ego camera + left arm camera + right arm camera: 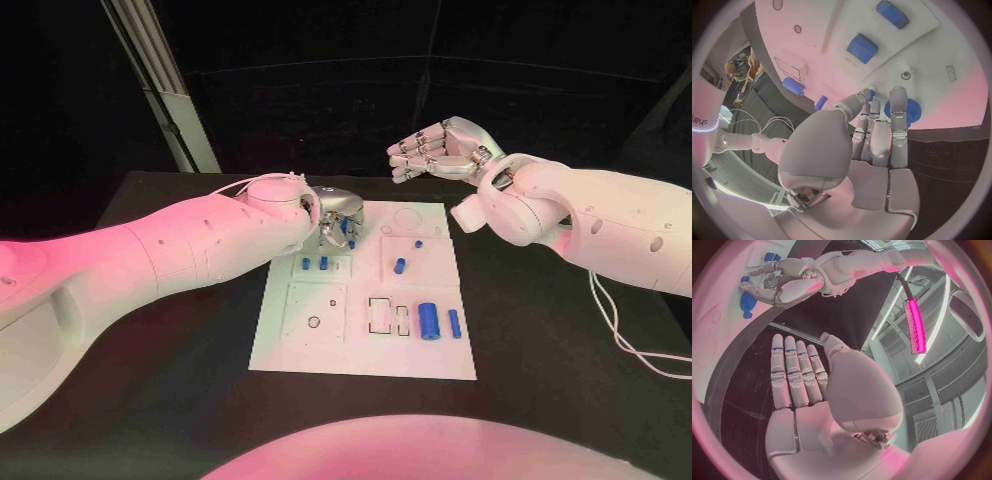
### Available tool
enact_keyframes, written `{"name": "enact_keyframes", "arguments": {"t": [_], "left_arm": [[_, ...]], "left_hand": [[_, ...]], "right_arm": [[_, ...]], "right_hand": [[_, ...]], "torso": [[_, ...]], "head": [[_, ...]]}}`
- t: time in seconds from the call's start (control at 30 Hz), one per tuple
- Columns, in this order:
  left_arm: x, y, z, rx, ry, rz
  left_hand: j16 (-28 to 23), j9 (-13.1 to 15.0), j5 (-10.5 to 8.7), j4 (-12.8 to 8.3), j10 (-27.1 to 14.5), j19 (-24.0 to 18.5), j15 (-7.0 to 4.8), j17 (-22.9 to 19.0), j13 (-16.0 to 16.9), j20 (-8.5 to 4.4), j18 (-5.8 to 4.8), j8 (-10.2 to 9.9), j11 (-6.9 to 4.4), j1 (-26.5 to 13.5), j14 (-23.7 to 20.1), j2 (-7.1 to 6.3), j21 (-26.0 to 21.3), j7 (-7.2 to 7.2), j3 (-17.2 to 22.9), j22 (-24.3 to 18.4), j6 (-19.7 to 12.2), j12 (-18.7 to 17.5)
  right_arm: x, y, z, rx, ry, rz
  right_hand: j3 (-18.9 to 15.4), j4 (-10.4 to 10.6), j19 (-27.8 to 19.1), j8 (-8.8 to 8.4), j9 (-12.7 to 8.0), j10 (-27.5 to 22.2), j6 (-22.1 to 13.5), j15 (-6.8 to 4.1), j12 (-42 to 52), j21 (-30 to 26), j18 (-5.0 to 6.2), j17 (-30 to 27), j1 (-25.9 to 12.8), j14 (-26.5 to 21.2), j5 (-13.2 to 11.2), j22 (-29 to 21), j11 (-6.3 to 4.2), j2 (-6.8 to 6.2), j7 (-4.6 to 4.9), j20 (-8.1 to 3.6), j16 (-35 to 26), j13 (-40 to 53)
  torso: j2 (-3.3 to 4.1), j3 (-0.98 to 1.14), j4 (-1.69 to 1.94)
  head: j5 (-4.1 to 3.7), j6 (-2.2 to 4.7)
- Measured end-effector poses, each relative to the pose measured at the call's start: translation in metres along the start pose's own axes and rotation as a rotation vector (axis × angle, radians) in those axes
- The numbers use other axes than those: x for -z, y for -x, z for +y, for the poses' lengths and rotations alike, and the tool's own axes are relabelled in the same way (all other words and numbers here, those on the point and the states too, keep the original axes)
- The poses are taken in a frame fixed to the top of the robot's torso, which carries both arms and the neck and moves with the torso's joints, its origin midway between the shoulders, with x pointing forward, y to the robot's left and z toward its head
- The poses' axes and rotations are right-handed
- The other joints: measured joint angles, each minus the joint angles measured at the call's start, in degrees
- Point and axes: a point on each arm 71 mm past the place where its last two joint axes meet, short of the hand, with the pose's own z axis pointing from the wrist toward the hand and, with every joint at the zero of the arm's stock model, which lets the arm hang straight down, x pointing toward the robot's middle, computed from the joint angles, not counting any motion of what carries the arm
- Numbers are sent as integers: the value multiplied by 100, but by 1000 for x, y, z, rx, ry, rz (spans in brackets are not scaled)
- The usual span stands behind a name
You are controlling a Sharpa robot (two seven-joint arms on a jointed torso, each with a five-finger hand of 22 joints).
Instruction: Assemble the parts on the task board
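The left robot hand [873,135] reaches over the far corner of the white plastic task board [289,340] on the black surface [173,400], fingertips at a blue toothed gear [901,111], probably seating it; actual grip is unclear. The right robot hand [440,150] hovers empty, fingers straight and together

A black table [159,400] carries everything here. The white task board [361,345] lies flat on its middle, its long sides running away from the robot. Bare dark tabletop shows on either side of the board
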Motion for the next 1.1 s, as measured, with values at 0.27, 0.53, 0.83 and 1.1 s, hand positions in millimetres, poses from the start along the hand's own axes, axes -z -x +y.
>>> {"name": "enact_keyframes", "arguments": {"t": [0.27,0.53,0.83,1.1], "left_arm": [[1,0,0,0,-1,1],[0,0,1,0,4,1],[-2,-5,5,6,16,2],[-4,-7,4,9,10,-6]], "left_hand": [[0,0,-22,17,-119,0,0,-41,-13,0,0,-121,54,-199,0,-143,0,22,-20,7,-22,-158],[22,0,-45,16,-248,-24,42,-71,-13,23,0,-181,103,-275,0,-170,0,9,-114,7,-73,-200],[87,0,-45,31,-213,-4,41,-6,8,43,1,-181,69,-298,0,-147,63,9,-129,88,-73,-198],[115,8,-45,31,-50,50,11,34,31,30,0,-181,10,-288,31,-46,148,-31,-129,167,53,-154]], "right_arm": [[0,0,0,0,0,0],[0,0,0,0,0,0],[0,0,0,0,0,0],[0,0,0,0,0,1]], "right_hand": [[0,0,0,0,0,0,0,0,0,0,0,0,0,0,0,0,0,0,0,0,0,0],[0,0,0,0,0,0,0,0,0,0,-1,-10,0,0,0,1,0,0,0,0,0,0],[0,0,0,0,0,0,0,0,0,0,0,-9,0,0,0,1,0,0,0,0,0,0],[17,-17,0,0,0,0,0,0,0,0,0,-9,0,0,0,-4,0,0,0,0,0,0]], "torso": [[2,1,-1],[7,2,-8],[8,4,-9],[10,5,-13]], "head": [[3,2],[5,4],[-14,-1],[-20,-5]]}}
